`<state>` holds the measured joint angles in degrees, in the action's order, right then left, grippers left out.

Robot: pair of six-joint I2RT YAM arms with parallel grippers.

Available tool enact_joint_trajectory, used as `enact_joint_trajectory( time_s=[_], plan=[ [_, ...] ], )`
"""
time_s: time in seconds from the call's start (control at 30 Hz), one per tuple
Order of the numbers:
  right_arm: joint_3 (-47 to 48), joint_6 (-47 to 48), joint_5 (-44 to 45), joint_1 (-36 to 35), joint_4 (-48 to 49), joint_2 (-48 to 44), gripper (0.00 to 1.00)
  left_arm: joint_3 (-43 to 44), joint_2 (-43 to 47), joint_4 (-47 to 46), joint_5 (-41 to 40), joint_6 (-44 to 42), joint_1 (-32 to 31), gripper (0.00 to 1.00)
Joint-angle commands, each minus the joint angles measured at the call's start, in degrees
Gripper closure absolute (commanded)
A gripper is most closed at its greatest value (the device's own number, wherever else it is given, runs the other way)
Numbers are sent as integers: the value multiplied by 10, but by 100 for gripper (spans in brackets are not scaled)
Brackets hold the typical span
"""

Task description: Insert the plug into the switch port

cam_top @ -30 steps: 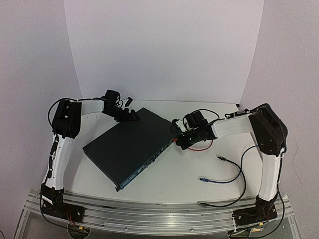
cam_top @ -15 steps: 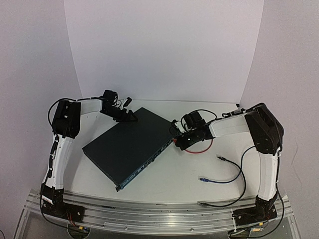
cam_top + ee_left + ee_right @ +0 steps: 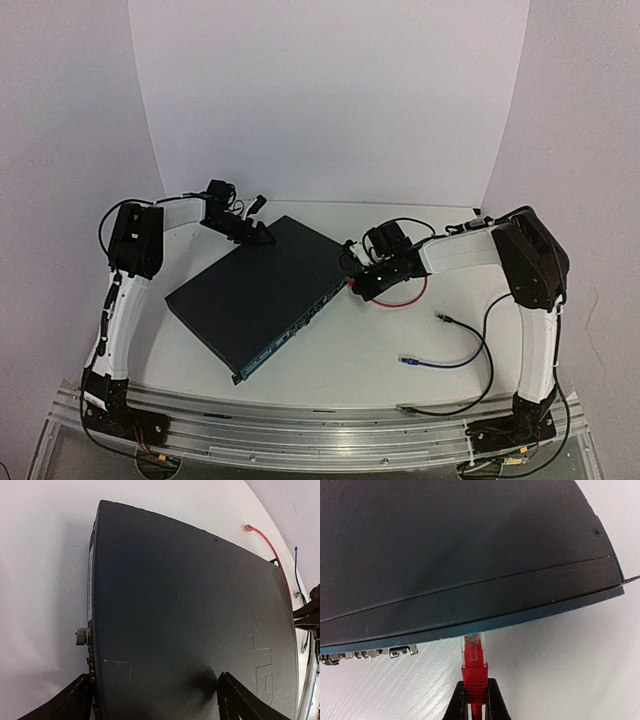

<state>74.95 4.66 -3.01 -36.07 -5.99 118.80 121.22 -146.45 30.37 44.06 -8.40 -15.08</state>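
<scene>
Right wrist: we see our right gripper [image 3: 476, 684] pinching one red plug [image 3: 473, 652] at one switch [image 3: 470, 555], left gripper [image 3: 152, 677] wide open.

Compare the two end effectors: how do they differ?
The left end effector is wide open over the switch's far corner; the right end effector is shut on the red plug. The left holds nothing; the right puts the plug at the port side. Both face the switch.

The switch [image 3: 262, 292] lies on the table [image 3: 350, 372], the plug [image 3: 473, 654] at its right-hand face.
</scene>
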Motion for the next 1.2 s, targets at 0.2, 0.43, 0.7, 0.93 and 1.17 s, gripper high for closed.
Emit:
enact_joint_trajectory(
  time_s=[0.2, 0.43, 0.7, 0.93, 1.17],
  plan=[
    [49, -5, 2, -2, 78, -52, 100, 6, -24, 68, 78, -35, -42, 19],
    [64, -1, -23, -1, 79, -27, 100, 8, -24, 73, 88, -44, -44, 20],
    [80, 1, -42, -1, 89, -4, 100, 24, -39, 89, 95, -57, -58, 22],
    [92, -1, -50, -2, 93, 17, 100, 17, -43, 83, 111, -51, -67, 23],
    [110, 0, -47, -2, 96, 43, 100, 20, -50, 99, 110, -58, -76, 24]
  ],
)
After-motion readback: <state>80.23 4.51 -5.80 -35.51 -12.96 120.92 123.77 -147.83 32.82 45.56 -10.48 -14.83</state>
